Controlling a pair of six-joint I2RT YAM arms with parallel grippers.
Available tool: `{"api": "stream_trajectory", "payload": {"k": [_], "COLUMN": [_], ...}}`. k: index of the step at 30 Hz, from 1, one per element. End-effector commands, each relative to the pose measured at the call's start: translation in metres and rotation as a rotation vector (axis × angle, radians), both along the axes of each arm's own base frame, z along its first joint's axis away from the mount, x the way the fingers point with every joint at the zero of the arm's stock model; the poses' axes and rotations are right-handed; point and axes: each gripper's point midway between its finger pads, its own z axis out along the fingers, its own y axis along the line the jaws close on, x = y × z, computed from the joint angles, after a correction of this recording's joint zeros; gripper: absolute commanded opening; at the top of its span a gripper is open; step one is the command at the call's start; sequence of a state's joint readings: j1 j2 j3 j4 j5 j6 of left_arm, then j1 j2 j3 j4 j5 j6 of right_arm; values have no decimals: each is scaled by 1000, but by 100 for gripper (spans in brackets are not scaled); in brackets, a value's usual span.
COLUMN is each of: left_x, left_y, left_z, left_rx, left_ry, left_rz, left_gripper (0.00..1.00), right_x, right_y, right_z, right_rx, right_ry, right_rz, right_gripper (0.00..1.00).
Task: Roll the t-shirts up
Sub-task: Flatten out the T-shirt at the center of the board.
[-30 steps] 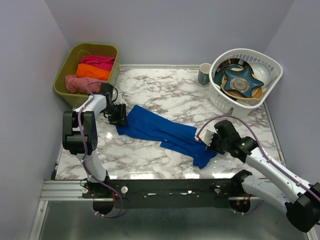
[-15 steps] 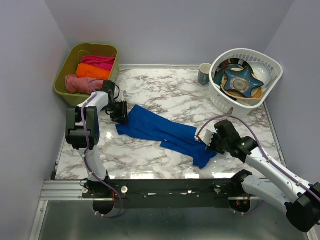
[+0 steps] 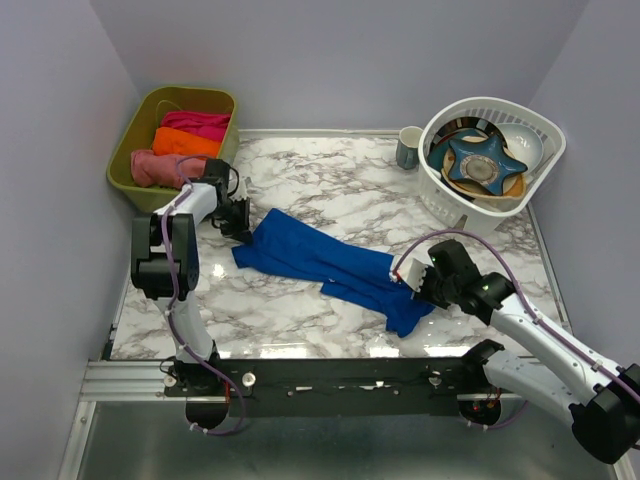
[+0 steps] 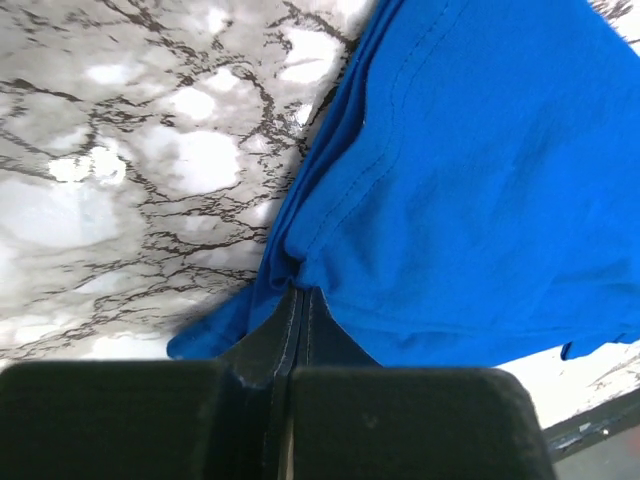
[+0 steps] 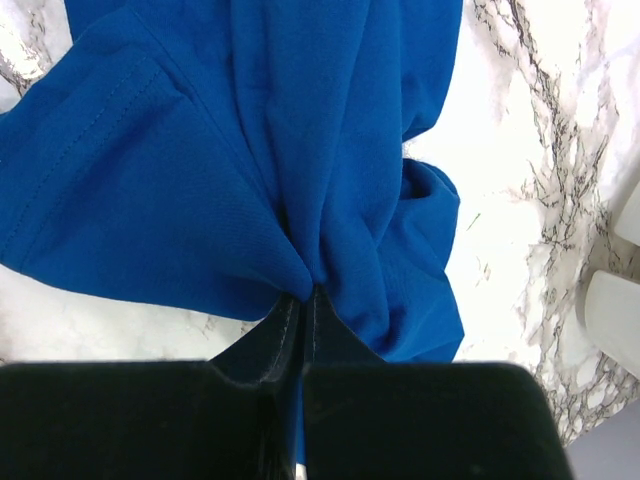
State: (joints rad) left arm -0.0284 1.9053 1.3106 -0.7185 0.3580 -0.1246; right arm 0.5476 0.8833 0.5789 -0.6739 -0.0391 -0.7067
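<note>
Left end effector [image 4: 298, 292] and right end effector [image 5: 305, 293] each pinch the blue t-shirt [image 3: 310, 255] at opposite ends.

A royal-blue t-shirt [image 3: 320, 258] lies bunched in a long strip across the marble desk [image 3: 330, 175], from centre-left down to the lower right. The left arm [image 3: 165, 255] has its jaws on the strip's upper-left end, and the right arm [image 3: 530, 325] has its jaws on the lower-right end. A green bin [image 3: 128, 135] of rolled cloths [image 3: 185, 143] sits upper left. A white basket [image 3: 445, 200] of dishes [image 3: 485, 165] sits upper right, with a mug [image 3: 409, 147] just beside it.
</note>
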Motion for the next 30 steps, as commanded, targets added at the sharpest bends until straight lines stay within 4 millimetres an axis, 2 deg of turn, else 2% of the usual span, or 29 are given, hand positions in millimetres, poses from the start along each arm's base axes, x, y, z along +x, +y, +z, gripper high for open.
{"api": "stream_trajectory", "payload": {"k": [1, 2, 3, 4, 5, 6, 7, 8, 9, 12, 13, 15, 16, 17, 18, 20, 21, 22, 23, 24, 26, 30], "left_x": [17, 18, 24, 23, 24, 23, 21, 20, 18, 16, 16, 16, 16, 15, 15, 14, 14, 13, 14, 14, 14, 13], "left_y": [4, 4, 3, 3, 2, 1, 0, -1, -4, -9, -11, -14, -15, -18, -20, -24, -25, -27, -28, -28, -28, -26], "left_z": [41, 48, 67, 71, 77, 85, 86, 87, 88, 86, 86, 86, 86, 86, 85, 85, 86, 86, 87, 86, 87, 89], "left_rx": [24, 18, 13, 10, 4, -3, -7, -14, -31, -52, -52, -54, -55, -60, -62, -69, -69, -70, -72, -74, -73, -63], "left_ry": [-198, -231, -307, -324, -345, -367, -369, -370, -365, -359, -360, -369, -370, -370, -367, -368, -374, -376, -379, -377, -379, -390], "left_rz": [9, 9, 12, 14, 12, 10, 7, 5, -3, -6, -10, -18, -21, -27, -31, -43, -48, -56, -62, -61, -59, -60], "left_gripper": [0, 0, 0, 0, 0, 0, 0, 0, 0, 0, 0, 0, 0, 0, 0, 0, 0, 0, 0, 0, 0, 0], "right_x": [2, 1, 1, 1, 1, -1, -4, -5, -14, -27, -37, -40, -44, -48, -45, -45, -43, -41, -45, -44, -45, -29], "right_y": [-1, -1, -3, -4, -5, -8, -11, -13, -19, -22, -25, -18, -17, -8, -1, 15, 23, 32, 43, 50, 61, 77], "right_z": [1, 1, 1, 2, 2, 2, 1, 3, 1, 11, 13, 37, 42, 47, 61, 70, 65, 71, 69, 56, 55, 40], "right_rx": [6, 4, 0, -4, -6, -14, -26, -34, -55, -46, -49, 15, 28, 66, 93, 148, 150, 169, 207, 190, 205, 211], "right_ry": [-7, -10, -11, -16, -19, -8, 4, 9, 40, 37, 55, -9, -6, 8, -6, 34, 94, 120, 178, 274, 350, 373], "right_rz": [-6, -4, -5, -11, -16, -24, -28, -29, -31, 15, 32, 77, 101, 139, 162, 204, 218, 242, 278, 290, 350, 427], "right_gripper": [9, 9, 9, 9, 13, 21, 30, 43, 46, 49, 50, 51, 52, 52, 52, 52, 51, 51, 51, 51, 50, 51]}}
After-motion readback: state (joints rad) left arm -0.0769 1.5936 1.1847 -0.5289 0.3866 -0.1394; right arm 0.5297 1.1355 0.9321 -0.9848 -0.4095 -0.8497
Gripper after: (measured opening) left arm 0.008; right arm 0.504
